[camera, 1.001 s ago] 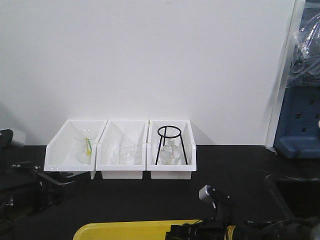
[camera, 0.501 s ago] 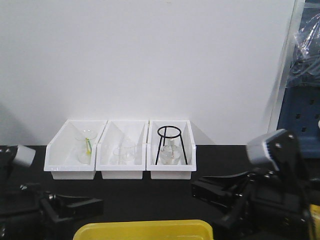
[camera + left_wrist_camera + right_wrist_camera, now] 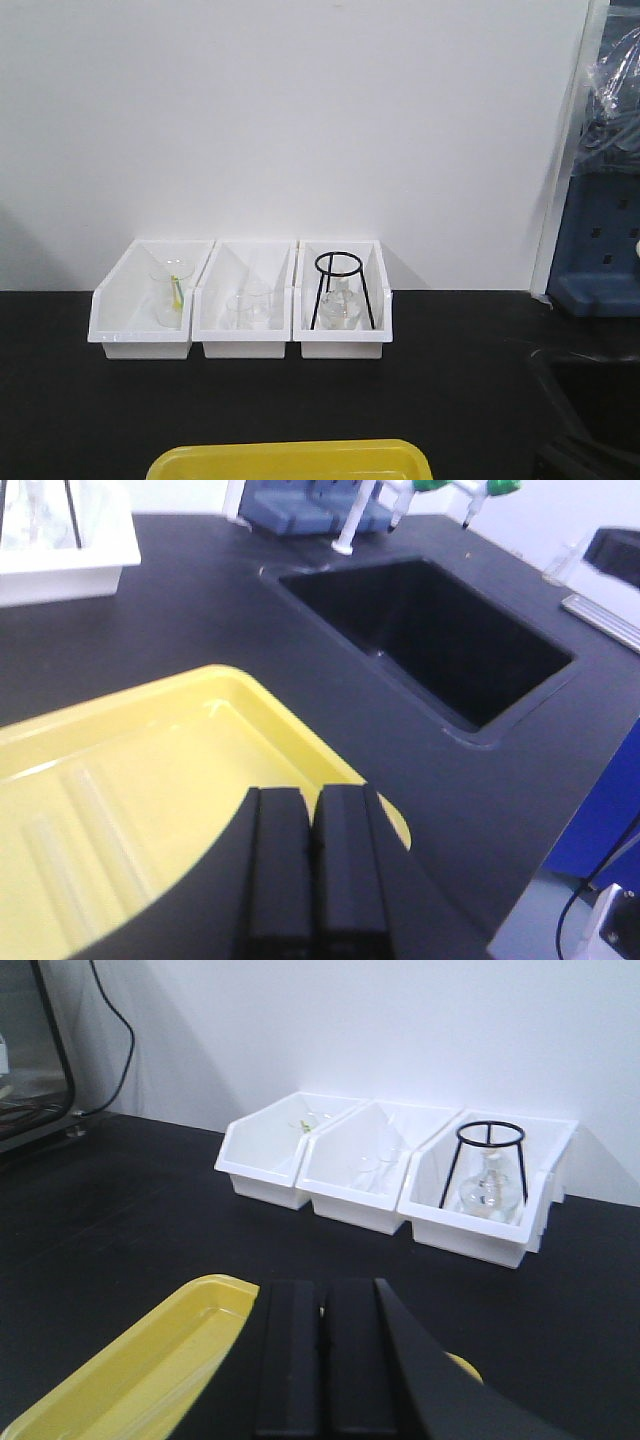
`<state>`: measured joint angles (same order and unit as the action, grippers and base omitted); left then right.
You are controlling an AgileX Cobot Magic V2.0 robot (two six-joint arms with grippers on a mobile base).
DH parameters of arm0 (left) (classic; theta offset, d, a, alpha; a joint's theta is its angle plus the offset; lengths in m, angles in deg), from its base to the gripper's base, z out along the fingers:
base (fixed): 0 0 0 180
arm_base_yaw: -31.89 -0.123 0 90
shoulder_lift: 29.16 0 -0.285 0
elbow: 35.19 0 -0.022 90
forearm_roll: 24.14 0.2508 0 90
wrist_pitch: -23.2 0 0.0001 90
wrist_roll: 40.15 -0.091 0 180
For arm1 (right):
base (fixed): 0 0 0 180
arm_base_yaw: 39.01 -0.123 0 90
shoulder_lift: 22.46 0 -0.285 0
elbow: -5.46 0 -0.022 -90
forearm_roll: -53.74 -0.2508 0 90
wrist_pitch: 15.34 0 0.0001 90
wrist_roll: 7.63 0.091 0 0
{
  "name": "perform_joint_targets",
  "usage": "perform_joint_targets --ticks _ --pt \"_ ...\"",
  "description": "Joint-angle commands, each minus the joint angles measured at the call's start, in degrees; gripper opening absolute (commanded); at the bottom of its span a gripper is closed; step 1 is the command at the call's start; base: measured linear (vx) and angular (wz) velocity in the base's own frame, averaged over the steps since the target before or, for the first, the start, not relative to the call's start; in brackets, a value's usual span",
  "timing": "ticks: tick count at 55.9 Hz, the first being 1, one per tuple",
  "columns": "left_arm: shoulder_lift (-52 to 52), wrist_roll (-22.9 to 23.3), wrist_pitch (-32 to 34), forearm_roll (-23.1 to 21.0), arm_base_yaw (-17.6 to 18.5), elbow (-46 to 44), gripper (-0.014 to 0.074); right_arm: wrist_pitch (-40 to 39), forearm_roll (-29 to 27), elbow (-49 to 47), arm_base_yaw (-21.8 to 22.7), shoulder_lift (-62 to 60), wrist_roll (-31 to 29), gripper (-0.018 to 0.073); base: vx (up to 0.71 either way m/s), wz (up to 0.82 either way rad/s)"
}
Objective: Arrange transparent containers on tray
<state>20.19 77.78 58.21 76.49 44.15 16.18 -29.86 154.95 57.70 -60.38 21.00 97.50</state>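
With two tubes lying inside the yellow tray, both tools, left and right, hang empty above it, jaws together; further tubes should go parallel beside these.

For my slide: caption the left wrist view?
Shut left hand above yellow tray holding test tubes, beside black sink.

A plain white wall fills the far side, evenly lit. Against it stands a black table, matte and dark. A rectangular black sink is sunk into the table at the right. Beyond the sink sits a blue rack on the far right, with clear plastic sheeting above it. At the far left a black cable hangs down the wall.
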Motion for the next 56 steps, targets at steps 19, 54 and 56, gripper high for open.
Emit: perform_joint_targets --ticks 19,54,56 --pt "-1.04 -0.19 -0.97 4.3 0.25 -1.43 0.0 1.92 1.54 -1.2 0.21 -0.38 -0.17 -0.0013 0.0 0.0" --pt "-0.7 -26.96 -14.74 -26.61 0.25 4.49 0.0 1.92 1.54 -1.2 0.21 -0.38 -0.17 -0.0013 0.0 0.0" --pt "-0.7 -35.65 -15.98 -35.41 0.25 5.01 0.0 1.92 1.54 -1.2 0.21 -0.38 -0.17 -0.0013 0.0 0.0"
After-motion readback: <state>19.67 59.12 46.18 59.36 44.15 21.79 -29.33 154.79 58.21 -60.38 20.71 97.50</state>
